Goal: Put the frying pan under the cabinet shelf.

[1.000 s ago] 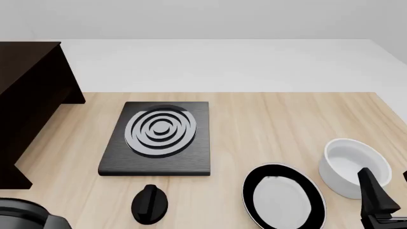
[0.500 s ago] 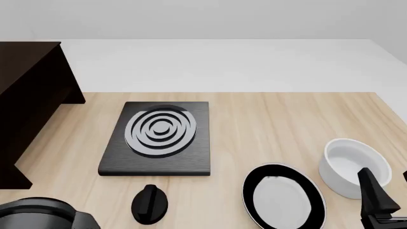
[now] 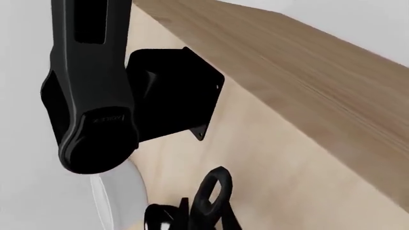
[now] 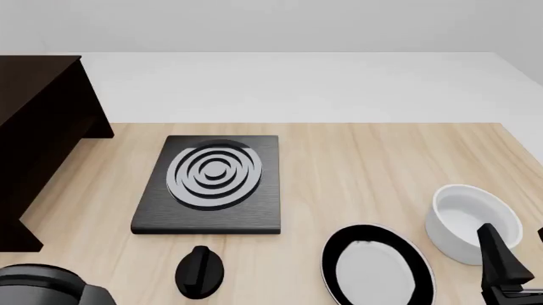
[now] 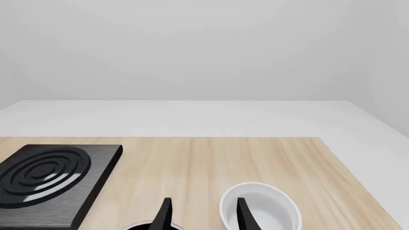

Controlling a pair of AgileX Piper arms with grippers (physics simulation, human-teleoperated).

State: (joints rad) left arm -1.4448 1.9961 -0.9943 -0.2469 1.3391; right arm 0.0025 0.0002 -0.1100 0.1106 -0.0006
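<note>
The frying pan [image 4: 378, 270], black-rimmed with a light grey base, lies on the table at the near right; its handle is visible only in the left wrist view. The dark brown cabinet shelf [image 4: 38, 121] stands at the far left. My right gripper [image 4: 517, 254] is at the near right corner, beside the pan and just in front of a white bowl [image 4: 471, 219]. In the right wrist view its fingers [image 5: 203, 216] stand apart with nothing between them. Only a rounded black part of the left arm [image 4: 42, 286] shows at the near left. The left wrist view does not clearly show that gripper's fingers.
A black square stove plate [image 4: 212, 184] with grey rings sits mid-table, and a small black knob [image 4: 199, 272] lies in front of it. The white bowl [image 5: 259, 211] is to the right of the pan. In the left wrist view a large black arm link [image 3: 89, 96] fills one side.
The left arm's black body rose into the near-left corner half a second ago and has sunk back. The frying pan sits slightly nearer the front edge. The right gripper has not moved.
</note>
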